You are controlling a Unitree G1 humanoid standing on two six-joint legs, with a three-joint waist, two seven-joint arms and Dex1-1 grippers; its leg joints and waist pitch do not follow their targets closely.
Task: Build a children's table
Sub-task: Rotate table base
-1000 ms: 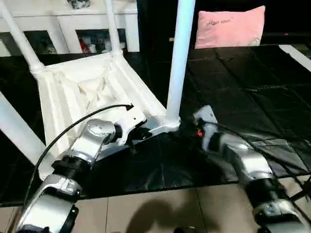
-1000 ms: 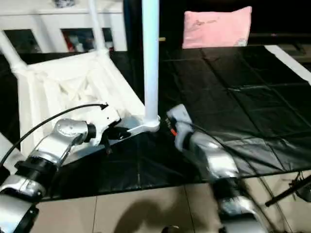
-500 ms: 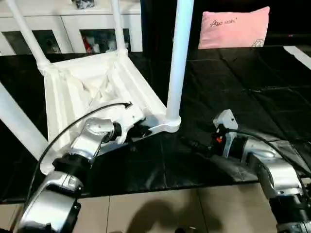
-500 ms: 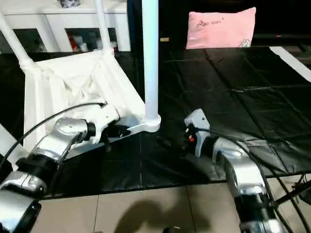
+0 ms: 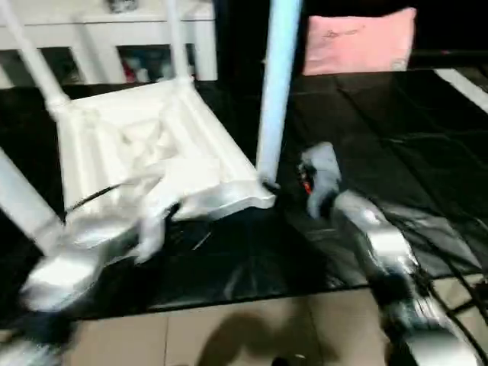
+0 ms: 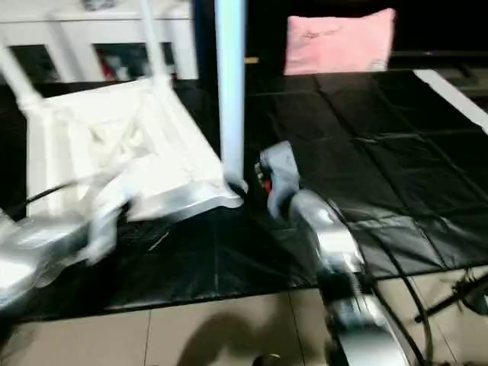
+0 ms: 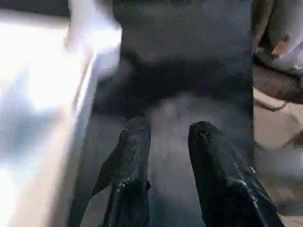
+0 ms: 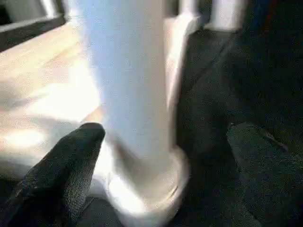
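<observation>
Starting at my left, the left tool point(image 7: 163, 142) hangs over the black floor mat point(image 5: 396, 137) just beside the tabletop point(image 5: 145, 152). Its two fingers stand a little apart with nothing between them, so it has hold of nothing. The tabletop lies upside down on the mat, ribbed underside up, its near edge next to my left forearm. Legs stand in its sockets: a far left leg point(image 5: 30, 57), a far right leg point(image 5: 177, 42), and part of another leg point(image 5: 19, 198) at the left edge.

At the middle, the near corner leg point(image 5: 276, 84) rises upright from its round socket point(image 8: 151, 189). The right tool point(image 8: 165, 151) is spread wide around the foot of that leg, one finger point(image 8: 61, 165) just beside the socket and the other finger point(image 8: 260, 161) well apart from it. I see no contact, so it grips nothing yet.

To the right there is open mat, with a pink pillow point(image 5: 358, 42) at the back and a white cabinet point(image 5: 107, 46) behind the tabletop.

My worry is this corner leg. I cannot tell whether it is fully seated. If I close off-centre, or push sideways, the leg could tilt in its socket or pop out. The tabletop is light plastic on a slick mat, and my left tool is not bracing it, so a push may slide the whole thing away instead of seating the leg.
</observation>
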